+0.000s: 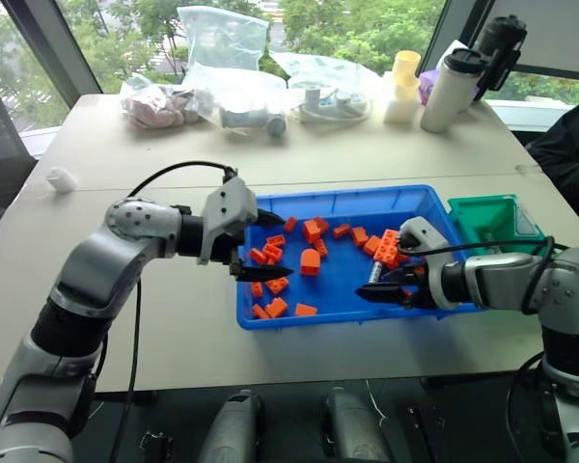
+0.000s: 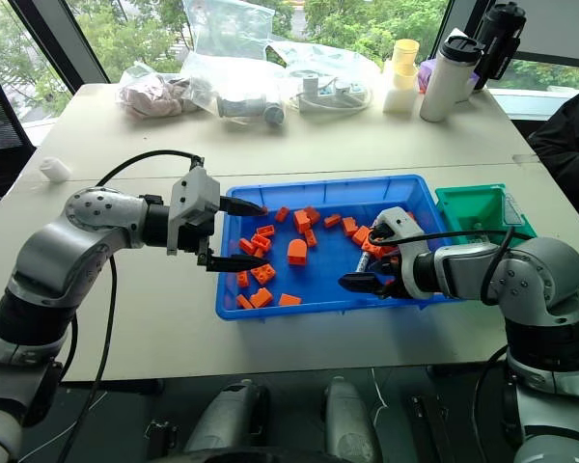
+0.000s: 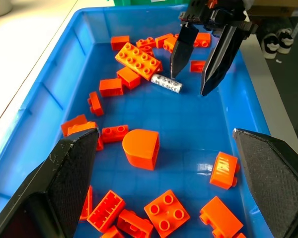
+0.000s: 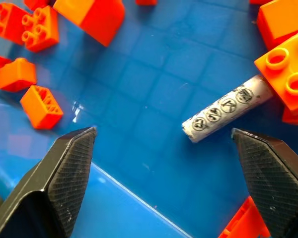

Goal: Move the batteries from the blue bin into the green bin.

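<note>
One battery (image 4: pixel 226 111), a silver-grey cylinder, lies on the floor of the blue bin (image 1: pixel 367 190) with one end tucked against an orange brick (image 4: pixel 288 74). My right gripper (image 1: pixel 372 291) is open and hangs low over the bin's right part, with the battery (image 3: pixel 166 83) just ahead of its fingertips (image 3: pixel 173 73). My left gripper (image 1: pixel 273 246) is open over the bin's left end, above loose bricks, holding nothing. The green bin (image 1: pixel 482 224) stands against the blue bin's right end.
Several orange bricks (image 1: pixel 311 260) are scattered across the blue bin. Plastic bags (image 1: pixel 222 92), a white bottle (image 1: pixel 451 89) and a yellow cup (image 1: pixel 403 85) stand along the table's far side. A small white object (image 1: pixel 61 178) lies at the left.
</note>
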Available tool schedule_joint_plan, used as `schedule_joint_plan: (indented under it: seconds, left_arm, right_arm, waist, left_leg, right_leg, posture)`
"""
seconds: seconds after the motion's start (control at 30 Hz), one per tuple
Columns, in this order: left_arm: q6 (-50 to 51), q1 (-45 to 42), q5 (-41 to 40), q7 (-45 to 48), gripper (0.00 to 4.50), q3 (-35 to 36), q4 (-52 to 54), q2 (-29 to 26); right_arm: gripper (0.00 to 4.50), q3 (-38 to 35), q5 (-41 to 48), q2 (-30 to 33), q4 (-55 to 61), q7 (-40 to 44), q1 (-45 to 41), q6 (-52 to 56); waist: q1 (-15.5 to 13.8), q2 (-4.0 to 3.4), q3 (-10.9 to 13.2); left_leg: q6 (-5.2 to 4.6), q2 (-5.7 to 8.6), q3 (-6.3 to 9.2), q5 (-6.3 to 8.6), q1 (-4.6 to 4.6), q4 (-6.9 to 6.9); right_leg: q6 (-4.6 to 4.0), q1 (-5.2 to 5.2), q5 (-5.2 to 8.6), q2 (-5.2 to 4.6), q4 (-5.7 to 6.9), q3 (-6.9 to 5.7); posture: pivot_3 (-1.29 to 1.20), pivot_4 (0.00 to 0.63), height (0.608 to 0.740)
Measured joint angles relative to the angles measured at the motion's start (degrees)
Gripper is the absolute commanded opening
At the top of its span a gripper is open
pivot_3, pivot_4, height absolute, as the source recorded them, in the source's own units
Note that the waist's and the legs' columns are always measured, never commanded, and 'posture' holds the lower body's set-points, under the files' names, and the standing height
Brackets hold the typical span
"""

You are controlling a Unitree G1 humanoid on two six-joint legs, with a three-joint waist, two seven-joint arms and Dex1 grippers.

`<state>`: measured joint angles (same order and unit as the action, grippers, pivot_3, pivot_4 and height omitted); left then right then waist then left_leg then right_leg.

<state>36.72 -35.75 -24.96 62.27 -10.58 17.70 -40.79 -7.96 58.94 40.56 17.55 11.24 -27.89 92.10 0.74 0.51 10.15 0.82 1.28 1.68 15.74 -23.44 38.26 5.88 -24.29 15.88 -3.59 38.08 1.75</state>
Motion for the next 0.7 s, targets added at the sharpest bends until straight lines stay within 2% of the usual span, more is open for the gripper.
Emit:
schedule_joint_plan:
  seconds: [0.3, 0.33, 0.4, 0.5, 0.53, 0.57, 0.63, 0.7]
  left_arm:
    - [0.22, 0.01, -0.56, -0.49, 4.5, 0.07, 0.53, 0.35]
    - [0.25, 0.02, -0.58, -0.62, 4.5, 0.07, 0.53, 0.35]
    - [0.27, 0.02, -0.6, -0.94, 4.5, 0.07, 0.53, 0.39]
    - [0.28, 0.02, -0.6, -1.15, 4.5, 0.07, 0.53, 0.43]
    - [0.28, 0.02, -0.6, -1.19, 4.5, 0.07, 0.53, 0.45]
    - [0.28, 0.02, -0.6, -1.22, 4.5, 0.07, 0.52, 0.5]
    - [0.28, 0.02, -0.62, -1.28, 4.5, 0.08, 0.52, 0.52]
    - [0.28, 0.01, -0.64, -1.29, 4.5, 0.09, 0.5, 0.53]
  right_arm:
    - [4.47, 2.67, -1.27, -4.36, -1.29, -12.15, -3.49, -0.1]
    - [3.94, 3.16, -2.32, -5.05, -1.3, -12.97, -3.84, -0.19]
    - [3.2, 3.77, -4.15, -5.92, -1.33, -13.82, -3.96, -0.46]
    - [1.49, 5.35, -7.08, -5.92, -1.39, -13.69, -3.97, -0.83]
    - [1.18, 5.79, -7.67, -5.86, -1.4, -13.42, -4.09, -0.85]
    - [0.63, 6.11, -8.15, -5.84, -1.39, -13.11, -4.18, -0.86]
    - [0.0, 6.89, -8.71, -5.49, -1.36, -11.69, -4.63, -0.86]
    - [0.0, 7.43, -8.76, -5.03, -1.35, -10.41, -4.87, -0.84]
  waist:
    - [0.17, 0.04, -0.03]
    - [0.17, 0.07, -0.05]
    - [0.15, 0.15, -0.11]
    - [0.15, 0.34, -0.24]
    - [0.15, 0.37, -0.25]
    - [0.15, 0.38, -0.26]
    - [0.15, 0.38, -0.27]
    - [0.15, 0.38, -0.27]
  left_leg:
    - [0.0, -0.01, 0.01, 0.0, 0.01, 0.0]
    - [0.0, -0.02, 0.01, 0.0, 0.02, 0.0]
    - [0.0, -0.02, 0.02, 0.0, 0.02, 0.0]
    - [0.0, -0.02, 0.03, 0.0, 0.04, -0.01]
    - [0.0, -0.02, 0.03, 0.0, 0.04, -0.01]
    - [-0.01, -0.02, 0.03, 0.0, 0.05, -0.01]
    - [-0.01, -0.02, 0.03, 0.0, 0.05, -0.01]
    - [-0.01, -0.03, 0.03, 0.0, 0.05, -0.01]
  right_leg:
    - [0.0, 0.01, 0.0, 0.03, 0.0, 0.0]
    - [0.0, 0.01, 0.0, 0.05, 0.0, 0.0]
    - [0.0, 0.02, 0.0, 0.05, 0.0, 0.0]
    - [0.0, 0.05, 0.0, 0.05, -0.01, -0.01]
    - [0.0, 0.05, 0.0, 0.05, -0.01, -0.01]
    - [0.0, 0.06, 0.0, 0.05, -0.02, -0.01]
    - [0.0, 0.07, 0.0, 0.05, -0.02, -0.01]
    - [0.0, 0.07, 0.0, 0.05, -0.02, -0.01]
  posture:
    - [0.0, 0.15, 0.74]
    - [0.0, 0.15, 0.74]
    - [0.0, 0.15, 0.74]
    - [0.0, 0.15, 0.74]
    - [0.0, 0.15, 0.74]
    - [0.0, 0.15, 0.74]
    - [0.0, 0.15, 0.74]
    - [0.0, 0.15, 0.74]
